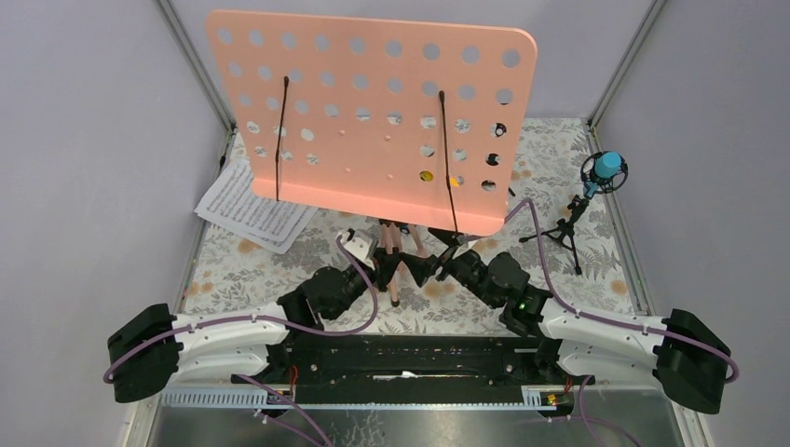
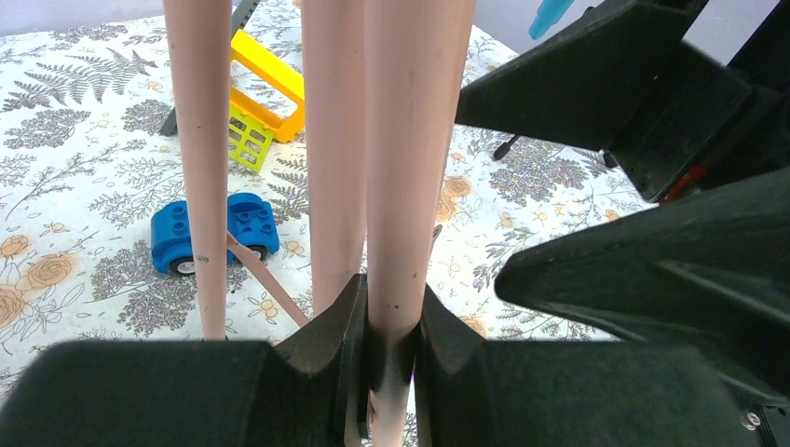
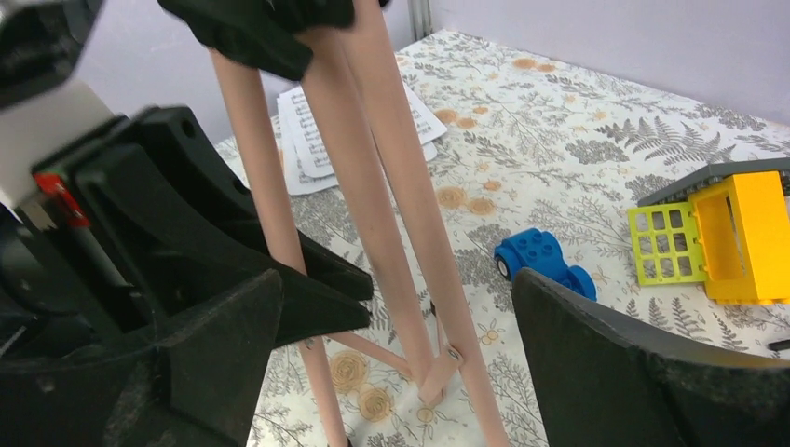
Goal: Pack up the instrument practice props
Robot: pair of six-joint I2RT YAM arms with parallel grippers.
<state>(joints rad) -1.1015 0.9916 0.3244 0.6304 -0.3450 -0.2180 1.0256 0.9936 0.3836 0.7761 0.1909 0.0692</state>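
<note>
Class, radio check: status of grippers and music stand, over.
Left gripper shut on music stand leg. Right gripper open, around legs. Blue toy car close by.

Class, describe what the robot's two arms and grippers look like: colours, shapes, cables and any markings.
The left arm and right arm have white links with bulky black joint housings; purple cables loop along both. The left gripper and right gripper are matte black with thick wedge-shaped fingers. Each body carries a small red mark.
</note>
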